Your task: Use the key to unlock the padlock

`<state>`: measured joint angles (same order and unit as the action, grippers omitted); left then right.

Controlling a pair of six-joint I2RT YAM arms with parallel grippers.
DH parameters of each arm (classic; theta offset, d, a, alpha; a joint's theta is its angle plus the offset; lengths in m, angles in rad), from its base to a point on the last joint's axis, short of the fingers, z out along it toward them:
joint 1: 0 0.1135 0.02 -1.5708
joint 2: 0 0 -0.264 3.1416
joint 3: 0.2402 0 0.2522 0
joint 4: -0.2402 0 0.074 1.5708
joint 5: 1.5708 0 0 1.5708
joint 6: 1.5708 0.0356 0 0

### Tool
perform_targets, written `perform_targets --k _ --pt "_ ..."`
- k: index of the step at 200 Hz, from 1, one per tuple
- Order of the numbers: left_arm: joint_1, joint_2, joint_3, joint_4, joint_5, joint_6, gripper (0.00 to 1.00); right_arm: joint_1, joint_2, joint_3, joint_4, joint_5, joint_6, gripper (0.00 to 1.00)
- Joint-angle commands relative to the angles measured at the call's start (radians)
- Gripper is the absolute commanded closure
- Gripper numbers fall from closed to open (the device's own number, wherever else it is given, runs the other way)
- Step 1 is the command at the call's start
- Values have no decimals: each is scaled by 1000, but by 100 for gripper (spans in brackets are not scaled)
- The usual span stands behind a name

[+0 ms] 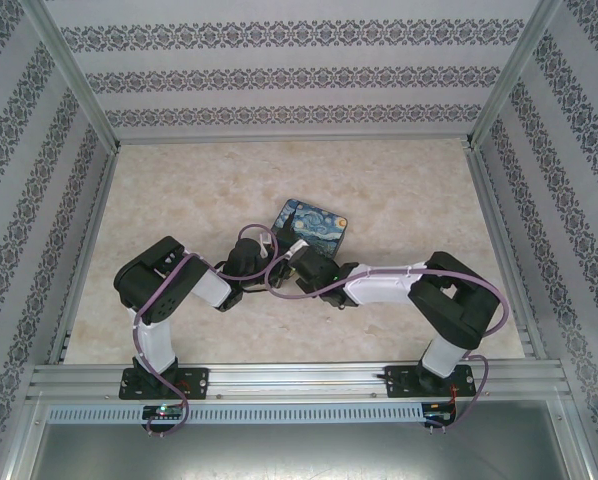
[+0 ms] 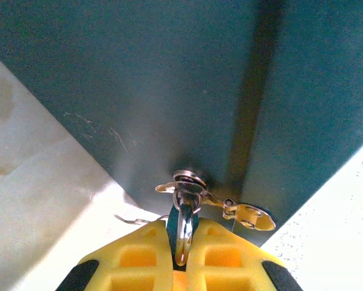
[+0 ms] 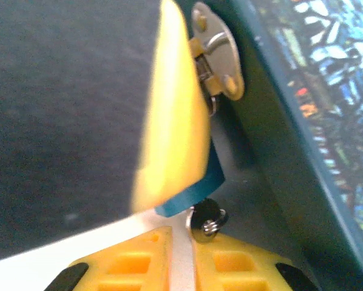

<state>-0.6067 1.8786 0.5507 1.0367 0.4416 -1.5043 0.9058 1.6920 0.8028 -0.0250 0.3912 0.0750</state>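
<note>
Tiny padlock (image 2: 183, 233), silvery shackle and bluish body, hanging off the metal hasp (image 2: 187, 179) on the dark box (image 2: 139, 91), pinched between the yellow left fingers (image 2: 139, 251). Little dark-headed key (image 3: 207, 218) right at the tip of the right fingers (image 3: 242, 257), under the padlock. Can't tell if gripped or loose. Probably light, hard, slick metal, free to swing, so best held by the body. Thin key, likely easy to twist out; better grabbed by the head.
</note>
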Motion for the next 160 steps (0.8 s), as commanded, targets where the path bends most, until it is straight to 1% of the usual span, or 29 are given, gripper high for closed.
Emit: perform_targets --k 1,24,93,94,98,103,104,113,120,135,160 --pt "5 -16 9 -57 21 -7 100 -18 -7 30 13 -7 11 90" --pt "4 -14 12 -58 23 -7 100 -21 -18 35 9 -33 8 100" --pt "4 -13 14 -64 22 -5 100 -21 -64 20 11 -85 13 100" --pt "4 -13 13 -63 22 -5 100 -21 -64 20 11 -86 13 100" --pt "4 -13 15 -64 21 -5 100 -21 -65 21 10 -84 13 93" --pt "4 -13 15 -63 22 -5 100 -21 -65 24 9 -82 13 83" --pt "4 -13 15 -64 22 -5 100 -21 -65 24 9 -82 13 83" --pt "4 -13 15 -63 22 -5 100 -21 -62 31 9 -77 12 69" --pt "3 -15 16 -64 22 -4 100 -21 -60 36 8 -77 12 67" --pt "4 -17 17 -64 21 -4 100 -24 -52 43 7 -77 11 67" --pt "4 -19 14 -66 22 -4 100 -33 -39 58 6 -78 9 72"
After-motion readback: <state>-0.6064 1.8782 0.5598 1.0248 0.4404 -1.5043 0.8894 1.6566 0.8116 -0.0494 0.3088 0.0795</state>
